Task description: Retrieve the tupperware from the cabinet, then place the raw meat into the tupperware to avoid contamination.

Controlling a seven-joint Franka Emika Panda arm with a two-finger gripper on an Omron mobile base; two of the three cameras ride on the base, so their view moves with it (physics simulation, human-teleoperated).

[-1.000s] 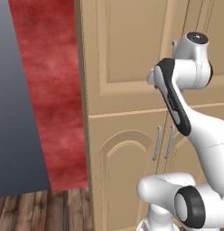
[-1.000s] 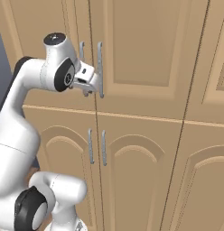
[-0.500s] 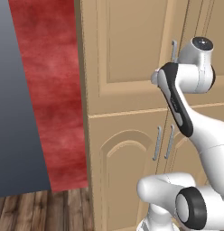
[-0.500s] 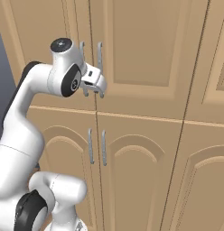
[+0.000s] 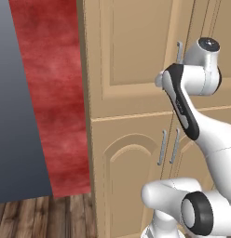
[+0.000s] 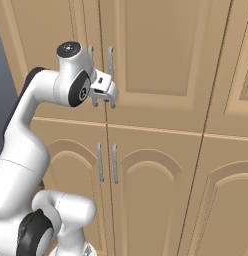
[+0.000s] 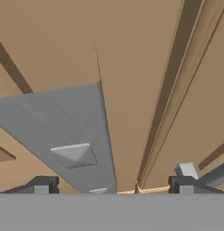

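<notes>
Left base view: arm reached up to the cabinet, upper doors shut; one handle peeked out beside the wrist.

Right base view: tool sat at the two upper handles, jaws apart, nothing clamped.

Hand view: fingertips spread wide, a grey handle bar close ahead between them. Best to centre the bar, close firmly, then pull along the door's arc. Tupperware and raw meat not visible, presumably tupperware behind the doors.

wall: mottled red, left of the claw
panel: flat grey-blue, further left
floor: dark wood planks, below
</notes>
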